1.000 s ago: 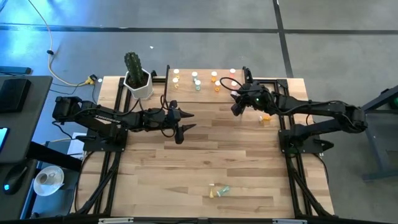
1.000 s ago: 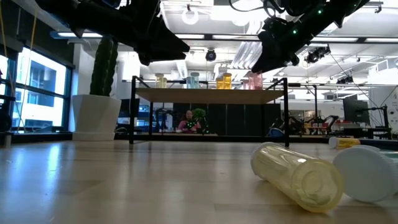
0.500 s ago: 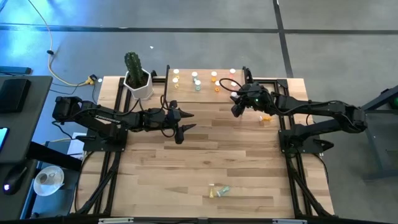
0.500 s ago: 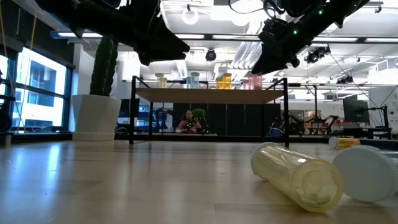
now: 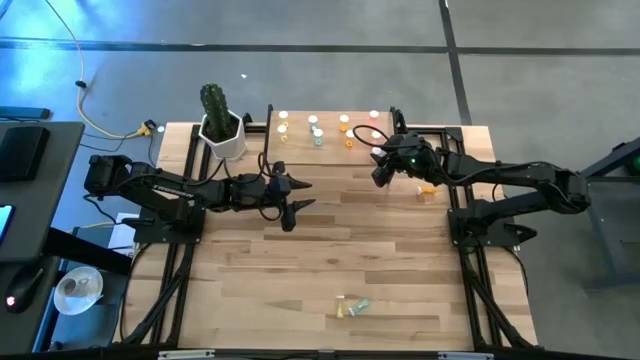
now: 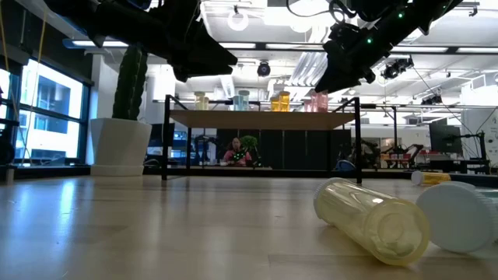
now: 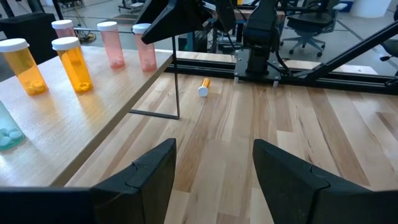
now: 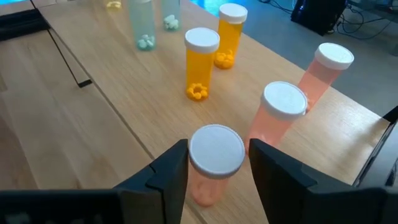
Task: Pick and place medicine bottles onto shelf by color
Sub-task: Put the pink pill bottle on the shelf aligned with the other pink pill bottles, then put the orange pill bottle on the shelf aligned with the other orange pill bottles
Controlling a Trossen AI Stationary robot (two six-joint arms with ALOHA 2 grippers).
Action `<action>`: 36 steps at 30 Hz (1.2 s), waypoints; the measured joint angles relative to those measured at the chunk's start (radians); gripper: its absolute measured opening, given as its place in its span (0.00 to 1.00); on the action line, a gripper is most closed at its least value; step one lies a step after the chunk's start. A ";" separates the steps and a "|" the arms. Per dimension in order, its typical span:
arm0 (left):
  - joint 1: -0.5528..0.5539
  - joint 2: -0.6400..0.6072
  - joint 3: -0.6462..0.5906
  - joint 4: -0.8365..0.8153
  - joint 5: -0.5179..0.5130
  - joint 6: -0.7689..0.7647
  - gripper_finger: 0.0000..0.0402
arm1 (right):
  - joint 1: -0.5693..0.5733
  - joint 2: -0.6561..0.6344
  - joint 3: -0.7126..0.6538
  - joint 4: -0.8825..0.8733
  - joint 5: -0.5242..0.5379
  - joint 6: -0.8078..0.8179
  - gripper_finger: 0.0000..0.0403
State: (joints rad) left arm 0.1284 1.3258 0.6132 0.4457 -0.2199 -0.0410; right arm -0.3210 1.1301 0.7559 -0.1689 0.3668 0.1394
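Worktop (image 5: 300, 260) is carrying everything; shelf (image 5: 300, 128) is sitting along its far edge, between the cactus pot (image 5: 224, 135) at the far-left corner and the right arm's base.

Step in hand, my read: right arm is releasing a pink bottle (image 8: 214, 163) at the shelf's right end. Right pincer (image 8: 214, 163) is straddling that bottle, fingers standing partly apart on either side of its white cap; a thin gap is showing on each side, so it looks let go, standing upright on the shelf. Two more pink bottles (image 8: 283, 121) are standing just beside it, toward the shelf's right edge.

Left pincer (image 7: 214, 168) is hanging partly open and empty above the worktop, near the shelf's front edge, waiting.

Next move, as I judge it: right pincer needs to be lifting straight up clear of the cap before swinging away, or it'll be tipping the pink neighbours. Then fetching the strays.

Containers, by size of group:
- Shelf is holding the sorted rows: orange bottles (image 8: 200, 63) with pills at the bottom, teal ones (image 8: 144, 22) further along, yellow at the far end.
- Two loose bottles (image 5: 351, 307) are lying near the worktop's front edge.
- One orange bottle (image 5: 427, 189) is lying near the worktop's right edge.
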 joint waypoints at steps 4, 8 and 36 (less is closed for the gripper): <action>0.000 0.000 0.000 0.000 0.000 0.000 0.51 | 0.000 -0.003 0.000 0.001 -0.002 -0.008 0.40; 0.000 0.000 0.000 0.000 0.000 0.000 0.51 | 0.003 -0.024 0.000 0.009 -0.004 -0.009 0.40; -0.005 -0.001 0.000 -0.061 0.009 -0.008 0.51 | 0.270 -0.205 0.002 -0.417 -0.130 0.230 0.40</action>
State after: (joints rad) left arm 0.1234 1.3248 0.6132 0.3849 -0.2108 -0.0491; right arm -0.0506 0.9256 0.7579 -0.5861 0.2367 0.3698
